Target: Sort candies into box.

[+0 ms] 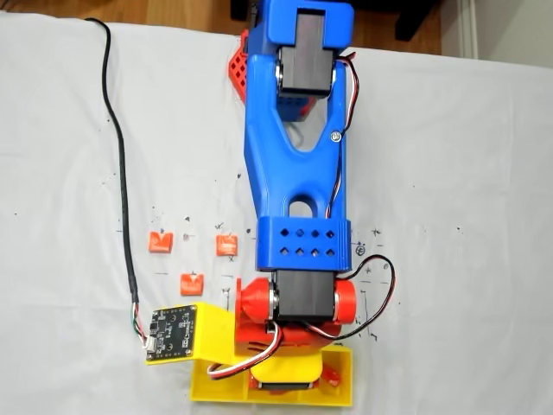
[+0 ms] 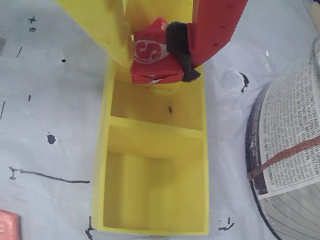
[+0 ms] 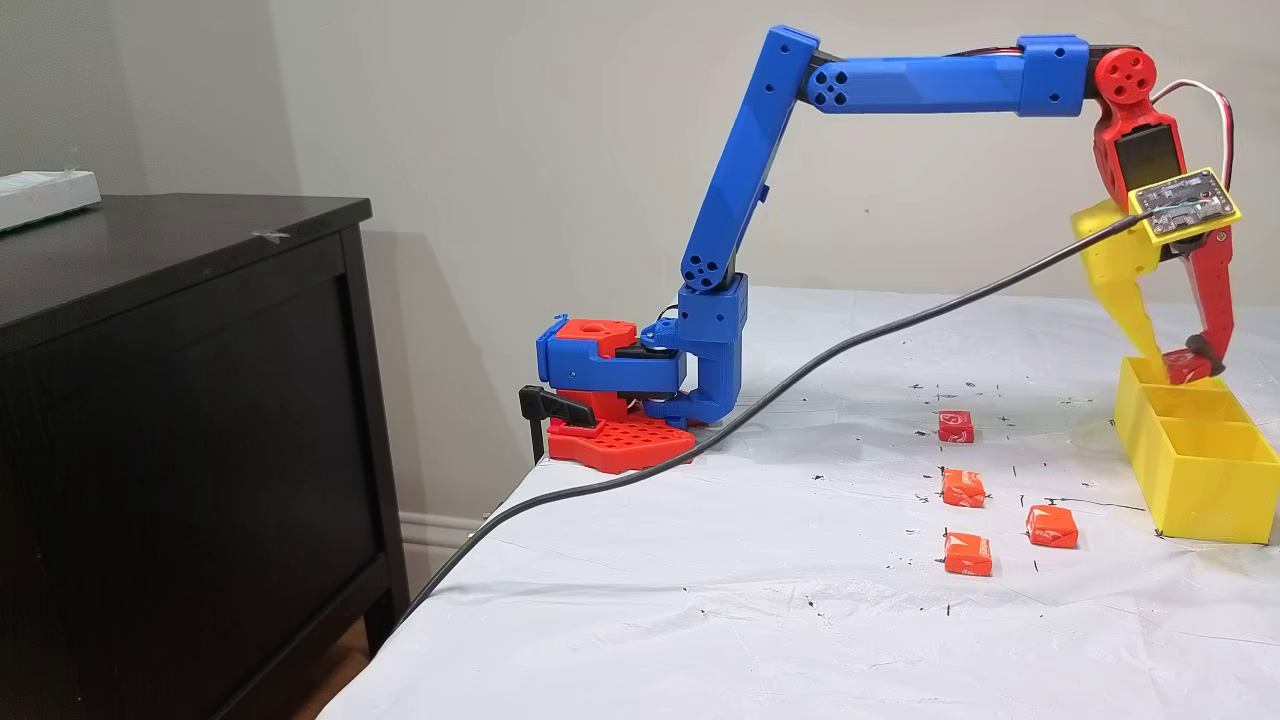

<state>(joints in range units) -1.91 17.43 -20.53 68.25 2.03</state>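
Gripper (image 2: 162, 57) pinches a red candy (image 2: 152, 60) above our yellow box (image 2: 155, 135), over its middle compartment; we see four candies (image 3: 965, 488) on the cloth.

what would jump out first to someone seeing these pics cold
The blue arm reaches from its base across the white table. Its gripper holds a red candy over the middle compartment of the yellow box, whose near end compartment looks empty. Four more candies lie loose on the cloth beside it.
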